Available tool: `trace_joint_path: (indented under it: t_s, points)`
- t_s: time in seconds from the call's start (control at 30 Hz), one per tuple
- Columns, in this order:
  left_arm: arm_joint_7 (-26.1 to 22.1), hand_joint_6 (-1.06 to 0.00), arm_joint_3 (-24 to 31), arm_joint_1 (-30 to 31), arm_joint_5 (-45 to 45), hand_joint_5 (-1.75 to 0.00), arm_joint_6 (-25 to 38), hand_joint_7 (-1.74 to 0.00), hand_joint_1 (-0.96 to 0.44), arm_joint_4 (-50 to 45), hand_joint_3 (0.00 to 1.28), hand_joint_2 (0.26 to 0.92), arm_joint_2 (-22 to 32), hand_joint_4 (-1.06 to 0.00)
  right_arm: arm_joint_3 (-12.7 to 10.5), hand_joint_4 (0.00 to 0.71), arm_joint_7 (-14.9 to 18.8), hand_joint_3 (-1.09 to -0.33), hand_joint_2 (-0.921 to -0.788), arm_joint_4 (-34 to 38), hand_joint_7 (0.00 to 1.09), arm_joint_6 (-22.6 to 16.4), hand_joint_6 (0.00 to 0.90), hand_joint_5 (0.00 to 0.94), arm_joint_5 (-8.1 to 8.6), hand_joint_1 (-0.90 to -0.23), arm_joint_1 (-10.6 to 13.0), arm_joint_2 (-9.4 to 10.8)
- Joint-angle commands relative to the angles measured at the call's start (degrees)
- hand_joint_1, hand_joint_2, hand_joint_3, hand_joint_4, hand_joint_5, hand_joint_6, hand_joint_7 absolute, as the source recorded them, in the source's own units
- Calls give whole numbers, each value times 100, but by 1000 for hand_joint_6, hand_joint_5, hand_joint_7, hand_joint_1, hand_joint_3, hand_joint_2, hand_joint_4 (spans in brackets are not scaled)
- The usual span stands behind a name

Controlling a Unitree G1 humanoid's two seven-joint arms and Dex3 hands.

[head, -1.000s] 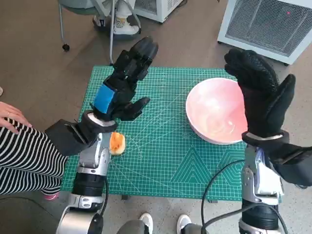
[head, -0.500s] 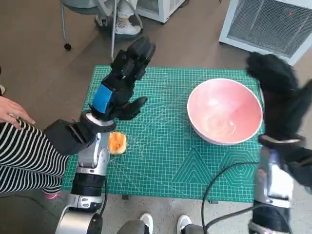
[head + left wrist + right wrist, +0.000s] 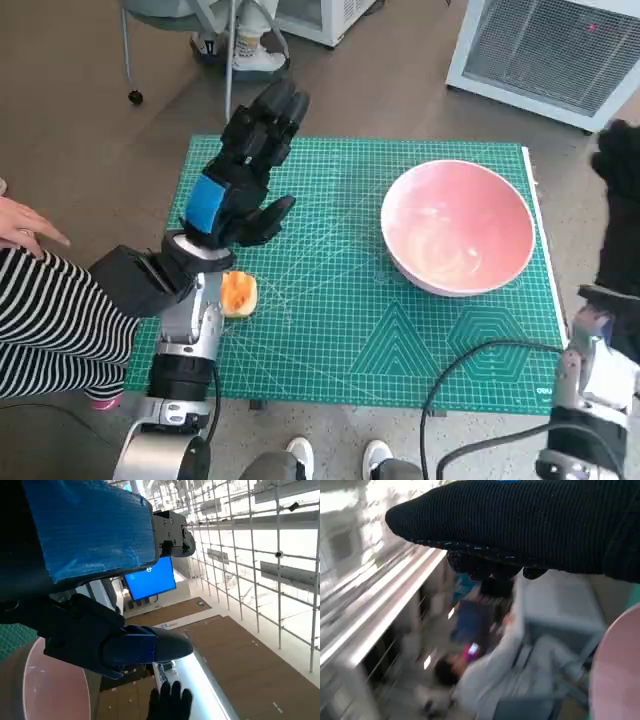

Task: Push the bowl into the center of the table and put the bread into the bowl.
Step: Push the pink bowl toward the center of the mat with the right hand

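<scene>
Both hands are raised above the counter, and neither one holds anything.

The green gridded cutting mat covers the counter. On its right part sits the wide, round pale pink bowl, upright, its glossy inside catching some light. The left hand, black with blue tape over its back, is lifted over the mat's left part with its fingers stretched out away from the robot and its thumb apart, touching nothing. The right hand, in its black knitted glove, shows only at the right edge of the head view, beyond the mat's edge and apart from the bowl; how far its fingers are spread cannot be told. The small orange-brown piece of bread lies near the mat's left edge, just beside the left forearm, partly hidden by it.
</scene>
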Motion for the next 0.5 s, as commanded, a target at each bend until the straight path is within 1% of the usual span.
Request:
trace_joint_path:
  t_s: [0.03, 0.33, 0.43, 0.5]
  points:
    - [-12, 1, 14, -71, -38, -18, -122, -369, -609, 47, 367, 921, -48, -86, -111, 115, -71, -794, -921, 774, 399, -37, 1, 0, 6, -678, -96, -116]
    - [-40, 1, 30, -83, -69, -16, -106, -372, -612, 57, 368, 921, -35, -88, -168, 106, -129, -831, -921, 2157, 374, -2, 5, 2, -20, -612, -414, -286]
    - [-43, 1, 39, -93, -70, -16, -103, -372, -611, 67, 368, 921, -26, -88, -157, 109, -146, -844, -921, 2544, 374, 12, 13, 3, -34, -592, -539, -309]
    - [-43, 1, 41, -103, -66, -16, -104, -372, -611, 78, 369, 921, -26, -88, -148, 111, -162, -850, -921, 2806, 373, 58, 16, 4, -32, -591, -637, -296]
